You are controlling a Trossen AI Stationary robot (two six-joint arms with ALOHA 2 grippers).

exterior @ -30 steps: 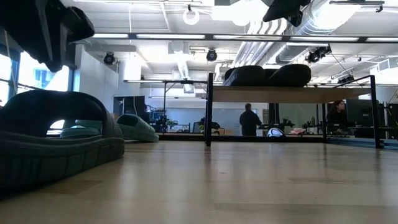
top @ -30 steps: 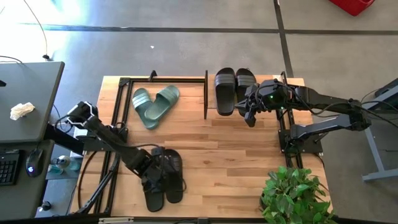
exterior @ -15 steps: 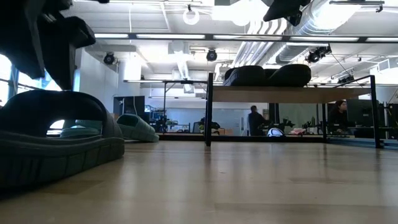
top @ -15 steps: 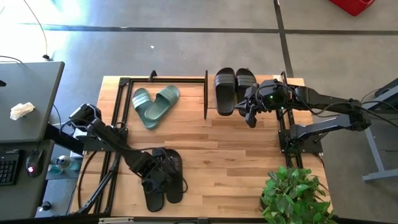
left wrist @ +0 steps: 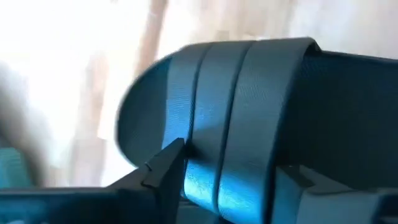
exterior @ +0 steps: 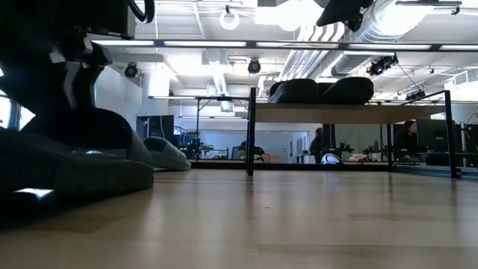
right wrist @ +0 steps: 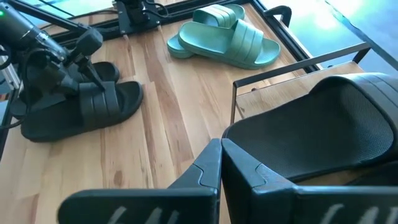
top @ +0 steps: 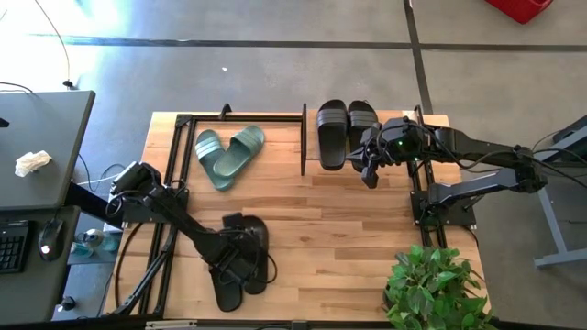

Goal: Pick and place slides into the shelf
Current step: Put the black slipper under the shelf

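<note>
A black pair of slides (top: 241,261) is located on the wooden table (top: 339,229), well apart from the shelf (top: 367,137) and toward the near left corner of the table. The left gripper (top: 240,258) is positioned directly over this pair. In the left wrist view, its fingers (left wrist: 163,163) are seen on either side of a ribbed strap, with the jaws partly parted; whether the strap is clamped cannot be told.

A second black pair (top: 346,133) is placed on the wooden top board of the shelf, at the left end of the board. The right gripper (top: 369,170) is held just beside this pair, at the near edge of the shelf. Its jaws are closed, with nothing held between them.

The sage-green pair (top: 227,153) is located left of the shelf, inside an open black metal frame (top: 179,137). A potted plant (top: 436,289) is located near of the shelf, at the table's right corner.
</note>
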